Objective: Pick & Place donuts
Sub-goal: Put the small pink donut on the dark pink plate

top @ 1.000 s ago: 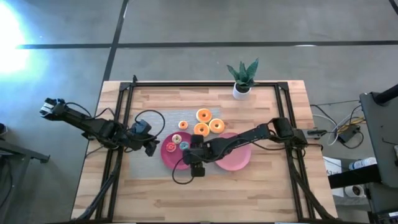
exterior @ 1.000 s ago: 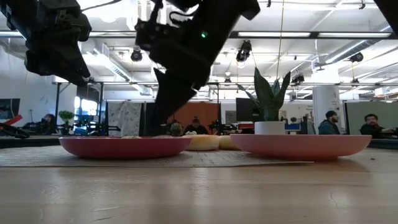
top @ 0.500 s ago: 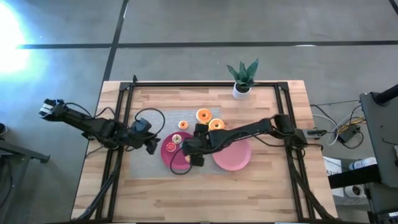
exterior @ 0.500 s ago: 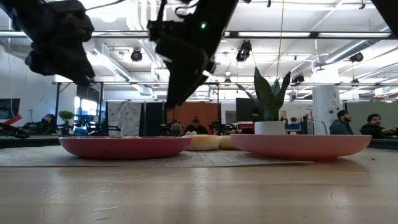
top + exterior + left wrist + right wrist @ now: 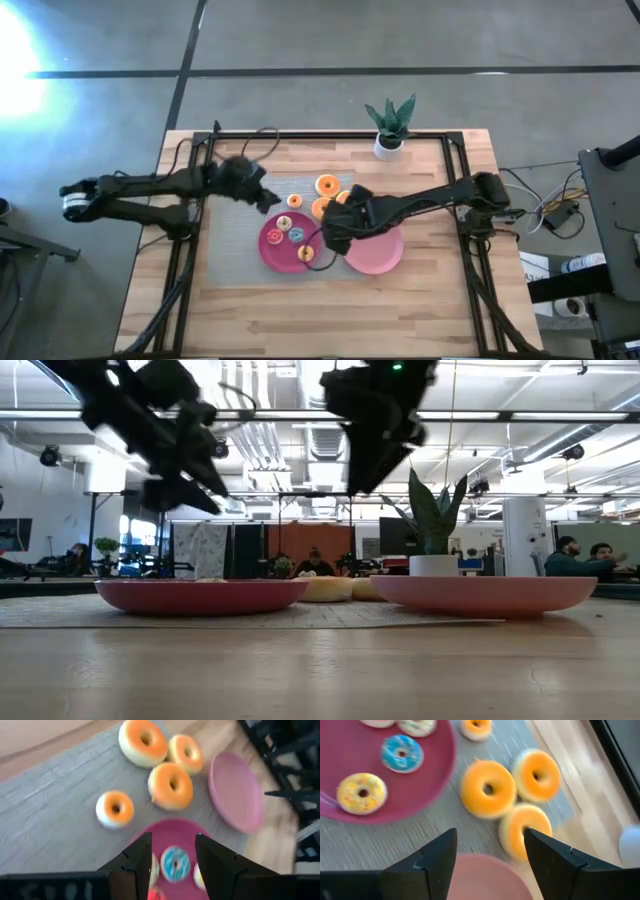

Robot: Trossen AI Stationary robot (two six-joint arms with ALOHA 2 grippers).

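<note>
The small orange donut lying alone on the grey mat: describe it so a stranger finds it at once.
Start at the magenta plate on the grey mat. Just beyond its far rim, toward the potted plant, lies the small orange donut. Its three orange neighbours are clearly bigger and clustered together; this one sits apart, on the mat rather than a plate.

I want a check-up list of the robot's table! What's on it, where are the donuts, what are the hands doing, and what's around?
Surface: wooden table with a grey mat under the plates.
Job's things: small iced donuts, one blue, one yellow, one pink and one whitish, on the magenta plate; three big orange donuts and one small one on the mat; pink plate looks bare.
Clutter: potted plant at the far edge.
Grippers: left hand part open, above the mat just beyond the magenta plate's far left rim; right hand open, above the mat near the big donuts; neither holds anything.
Cables: dark cable looping by the left arm.
Surroundings: people sit in the room behind.
</note>
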